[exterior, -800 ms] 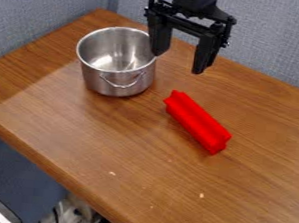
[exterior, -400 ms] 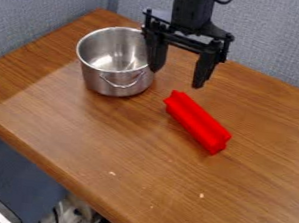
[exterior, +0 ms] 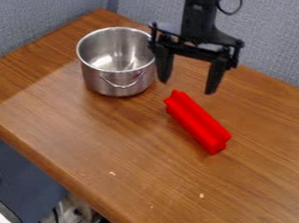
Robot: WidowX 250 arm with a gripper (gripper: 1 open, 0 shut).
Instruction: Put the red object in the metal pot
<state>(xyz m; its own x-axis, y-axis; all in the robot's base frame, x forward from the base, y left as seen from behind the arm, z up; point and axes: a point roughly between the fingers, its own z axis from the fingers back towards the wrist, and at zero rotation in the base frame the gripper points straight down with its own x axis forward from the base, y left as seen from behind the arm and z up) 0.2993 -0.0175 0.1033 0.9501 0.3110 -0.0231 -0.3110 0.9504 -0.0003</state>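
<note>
Gripper (exterior: 188, 75), black and two-fingered, hangs spread and unladen above the bright red ridged block (exterior: 197, 123), which lies beside the shiny round steel pot (exterior: 116, 61). Reaching comes first (still ungrasped); next, align and descend.

Single elevated view, angled down across the wooden tabletop (exterior: 120, 166)

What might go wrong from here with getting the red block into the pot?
The open black gripper has one finger close to the shiny round metal pot, so it could knock the rim. The long red ridged block lies diagonally on the wooden table; a misaligned grip might twist it.
</note>
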